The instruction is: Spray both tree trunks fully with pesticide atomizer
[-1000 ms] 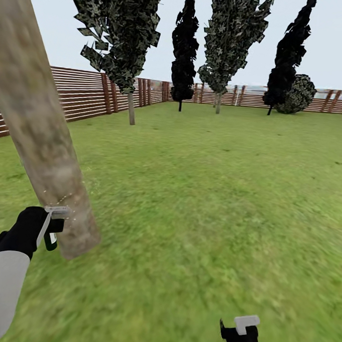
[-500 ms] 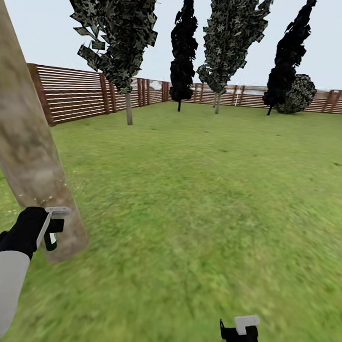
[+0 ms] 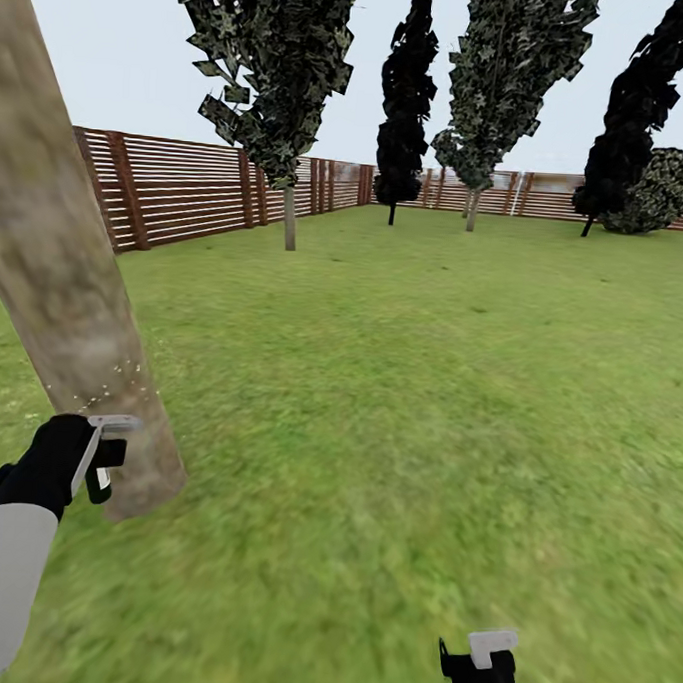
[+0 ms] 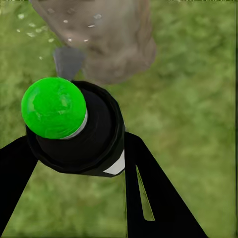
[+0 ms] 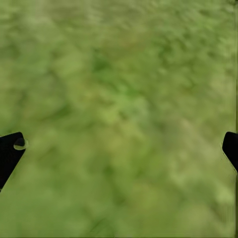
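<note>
Camera had swung left since earlier frames; fence (image 3: 199,189) slid rightward. Left gripper (image 4: 74,148) pinched pesticide atomizer (image 3: 101,469) beside tree trunk (image 3: 73,297), droplets near bark. Right gripper (image 5: 119,148) spread over grass (image 3: 429,386).

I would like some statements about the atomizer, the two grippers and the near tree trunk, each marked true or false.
1. The left gripper holds the pesticide atomizer. True.
2. The right gripper also holds a bottle. False: it is open, with only grass between its fingers.
3. The atomizer is close to a thick mottled tree trunk. True.
4. Small pale specks show on the trunk near the atomizer. True.
5. The garden is ringed by a white stone wall. False: a brown slatted wooden fence surrounds it.
</note>
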### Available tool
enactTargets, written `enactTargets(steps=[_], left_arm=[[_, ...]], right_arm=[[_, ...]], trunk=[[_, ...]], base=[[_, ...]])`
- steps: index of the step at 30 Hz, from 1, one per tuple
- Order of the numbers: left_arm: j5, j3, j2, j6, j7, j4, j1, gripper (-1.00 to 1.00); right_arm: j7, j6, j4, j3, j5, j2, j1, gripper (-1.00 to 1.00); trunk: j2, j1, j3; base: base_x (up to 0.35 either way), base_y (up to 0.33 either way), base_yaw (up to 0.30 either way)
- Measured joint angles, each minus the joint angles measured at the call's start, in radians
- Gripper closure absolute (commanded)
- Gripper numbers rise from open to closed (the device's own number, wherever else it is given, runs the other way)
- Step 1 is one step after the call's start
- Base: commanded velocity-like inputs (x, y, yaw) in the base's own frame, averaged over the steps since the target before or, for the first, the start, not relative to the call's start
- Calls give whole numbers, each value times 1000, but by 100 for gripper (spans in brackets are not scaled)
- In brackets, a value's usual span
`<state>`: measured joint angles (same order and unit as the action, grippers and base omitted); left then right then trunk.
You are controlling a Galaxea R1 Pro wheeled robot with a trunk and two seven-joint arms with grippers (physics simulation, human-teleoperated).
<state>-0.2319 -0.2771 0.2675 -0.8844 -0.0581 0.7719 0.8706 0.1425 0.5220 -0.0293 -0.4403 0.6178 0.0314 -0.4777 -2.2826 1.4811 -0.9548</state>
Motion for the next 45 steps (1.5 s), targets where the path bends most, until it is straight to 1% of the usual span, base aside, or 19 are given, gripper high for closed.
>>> enactTargets(steps=[11, 14, 16, 17, 19, 22, 25, 27, 31, 32, 33, 34, 42, 45], left_arm=[[-4, -3, 5, 0, 2, -10, -2, 100], [-9, -8, 21, 2, 7, -13, -6, 100], [-9, -26, 41, 3, 1, -15, -6, 100], [-5, -34, 45, 3, 0, -16, -6, 100], [4, -38, 39, 5, 0, -17, -7, 100], [4, -39, 26, 5, 2, -16, -6, 100], [-6, -45, 35, 12, 6, -42, -11, 100], [-5, -41, 32, 16, 8, -63, -26, 100], [0, -38, 22, 16, 10, -67, -29, 100], [2, -37, 18, 15, 10, -67, -29, 100], [6, -38, 4, 16, 11, -66, -29, 100], [3, -38, -1, 16, 11, -67, -29, 100], [-4, -38, -2, 16, 11, -68, -29, 100], [-3, -39, -1, 15, 11, -67, -29, 100]], right_arm=[[0, 0, -2, 0, -1, 1, 0, -100], [0, 0, -1, 0, -1, 1, 0, -100], [0, 0, -1, 0, -1, 1, 0, -100], [0, 0, -1, 0, -1, 1, 0, -100], [0, 0, -1, 0, -1, 0, 0, -100], [0, 0, -1, 0, -1, 0, 0, -100], [-1, 0, 0, 0, -1, -1, 0, -100], [-1, 0, 0, 0, -1, -1, 0, -100], [0, 0, -1, 0, -1, -1, 0, -100], [0, 0, -1, 0, -1, -1, 0, -100], [0, 0, -2, 0, -1, 0, 0, -100], [-1, 0, -2, 0, -1, -1, 0, -100], [0, 0, -2, 0, -1, -1, 0, -100], [-1, 0, -1, 0, -1, -1, 0, -100]], trunk=[[0, 0, 0], [0, 0, 0], [0, 0, 0], [0, 0, 0], [0, 0, 0], [0, 0, 0], [0, 0, 0], [0, 0, 0], [0, 0, 0], [0, 0, 0], [0, 0, 0], [0, 0, 0], [0, 0, 0], [0, 0, 0]], base=[[167, -232, 3], [167, -232, 207], [167, -232, 265], [168, -232, 274], [194, -223, 276], [149, -122, 277], [7, -4, 277], [0, 0, 277], [87, -44, 239], [222, -149, 43], [233, -159, 11], [236, -167, 3], [186, -216, 7], [31, -85, 211]])
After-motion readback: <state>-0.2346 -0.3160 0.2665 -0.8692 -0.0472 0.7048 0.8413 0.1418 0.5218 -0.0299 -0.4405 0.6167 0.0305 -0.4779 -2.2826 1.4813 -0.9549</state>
